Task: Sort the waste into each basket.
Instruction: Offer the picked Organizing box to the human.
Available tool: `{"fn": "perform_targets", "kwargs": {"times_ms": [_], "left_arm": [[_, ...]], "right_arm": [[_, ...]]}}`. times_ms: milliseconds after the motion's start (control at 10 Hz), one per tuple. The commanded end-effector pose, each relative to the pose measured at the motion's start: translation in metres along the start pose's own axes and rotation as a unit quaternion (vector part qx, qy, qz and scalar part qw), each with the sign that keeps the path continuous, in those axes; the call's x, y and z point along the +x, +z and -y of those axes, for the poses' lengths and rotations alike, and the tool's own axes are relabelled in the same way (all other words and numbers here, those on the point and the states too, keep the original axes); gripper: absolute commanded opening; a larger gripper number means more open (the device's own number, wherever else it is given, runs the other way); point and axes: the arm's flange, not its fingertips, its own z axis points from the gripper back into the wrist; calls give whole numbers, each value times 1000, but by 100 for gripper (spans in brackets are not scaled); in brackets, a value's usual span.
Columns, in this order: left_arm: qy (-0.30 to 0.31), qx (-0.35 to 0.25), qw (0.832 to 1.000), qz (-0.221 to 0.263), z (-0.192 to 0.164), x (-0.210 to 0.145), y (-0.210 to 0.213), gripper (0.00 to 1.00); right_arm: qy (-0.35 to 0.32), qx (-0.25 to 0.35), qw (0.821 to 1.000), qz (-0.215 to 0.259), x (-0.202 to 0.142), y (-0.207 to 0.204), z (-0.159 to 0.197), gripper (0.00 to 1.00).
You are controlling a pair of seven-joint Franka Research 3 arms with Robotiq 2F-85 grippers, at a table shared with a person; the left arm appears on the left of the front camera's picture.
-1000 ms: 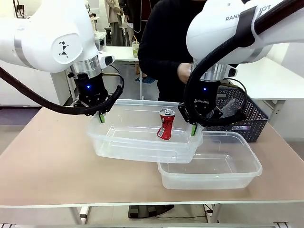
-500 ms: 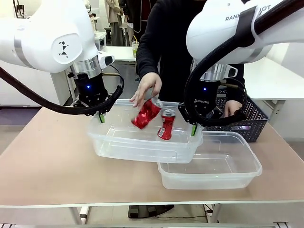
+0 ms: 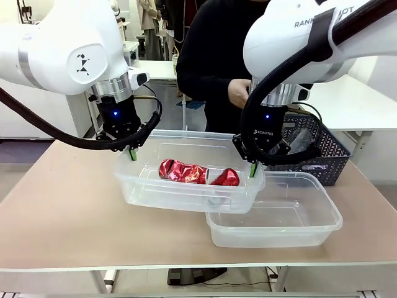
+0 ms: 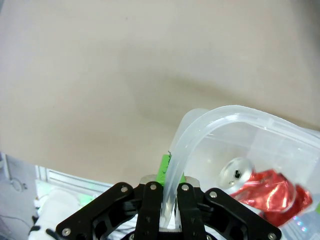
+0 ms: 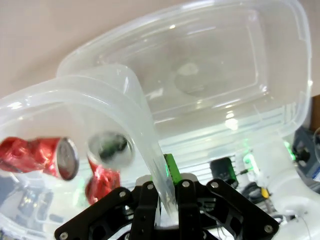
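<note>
Front view:
- left gripper [image 3: 131,153] and right gripper [image 3: 251,169] each pinch an end rim of the upper clear tub [image 3: 186,134].
- The tub hangs between them, clear of the table [image 3: 62,205]. Its long axis runs gripper to gripper.
- Its right near corner overlaps the second clear tub [image 3: 324,212], which rests on the table with nothing in it.
- Count: two tubs and two crushed red cans [image 3: 183,172], lying on their sides mid-tub, between the two sets of fingers.
- The person's hand [image 3: 239,93] is raised behind the right arm, near the dark blue basket [image 3: 332,153]. There is clear plastic inside the basket; number unreadable.

Left wrist view:
- Fingers are pressed onto the rim.
- A silver can end and red metal lie just inside the wall.

Right wrist view:
- Fingers clamp the rim.
- Both cans are inside, and the second tub is beyond.

Judgement: the next drop falls between the grips, so the tub must be held level.
</note>
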Motion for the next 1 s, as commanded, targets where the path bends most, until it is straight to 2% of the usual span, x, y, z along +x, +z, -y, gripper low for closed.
{"fn": "perform_targets", "kwargs": {"times_ms": [0, 900], "left_arm": [[15, -5, 1000, 6, -1, 3, 6, 4], [15, -5, 1000, 6, -1, 3, 6, 4]], "right_arm": [[-6, -1, 1000, -6, 1, -1, 3, 5], [-6, -1, 1000, -6, 1, -1, 3, 5]]}}
